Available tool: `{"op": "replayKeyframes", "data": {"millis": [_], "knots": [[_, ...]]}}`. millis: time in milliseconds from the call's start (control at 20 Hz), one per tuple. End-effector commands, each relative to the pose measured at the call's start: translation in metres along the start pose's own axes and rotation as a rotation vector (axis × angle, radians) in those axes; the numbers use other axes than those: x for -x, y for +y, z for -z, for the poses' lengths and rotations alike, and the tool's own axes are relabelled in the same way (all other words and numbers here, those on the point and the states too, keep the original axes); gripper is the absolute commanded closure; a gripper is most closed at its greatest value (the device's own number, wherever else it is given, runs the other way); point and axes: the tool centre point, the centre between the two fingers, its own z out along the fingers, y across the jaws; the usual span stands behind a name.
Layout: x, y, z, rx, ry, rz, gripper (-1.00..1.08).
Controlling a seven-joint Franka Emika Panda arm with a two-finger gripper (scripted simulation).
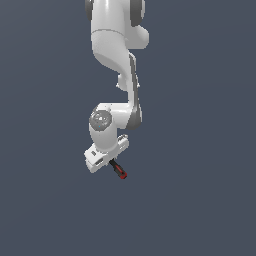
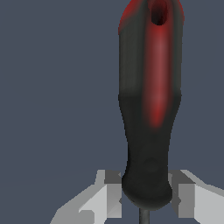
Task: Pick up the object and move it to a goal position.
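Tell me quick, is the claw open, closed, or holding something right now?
Claw: closed on the screwdriver, its fingers on both sides of the handle's dark end near the shaft.

Plain slate-grey ground (image 1: 200,210), matte and even in tone, filling the exterior view from edge to edge. Same flat grey across the wrist view (image 2: 52,87). Unclear whether floor or bench. Unclear too whether in contact with the small red-and-black screwdriver (image 1: 119,170) or merely behind it.
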Motion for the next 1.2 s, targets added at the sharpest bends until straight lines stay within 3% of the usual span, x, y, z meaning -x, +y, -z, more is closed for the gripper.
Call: {"op": "replayKeyframes", "data": {"millis": [0, 1150], "knots": [[0.002, -0.005, 0.012, 0.001, 0.001, 0.0, 1.08], [0.039, -0.098, 0.196, 0.003, 0.0, 0.0, 1.08]]}}
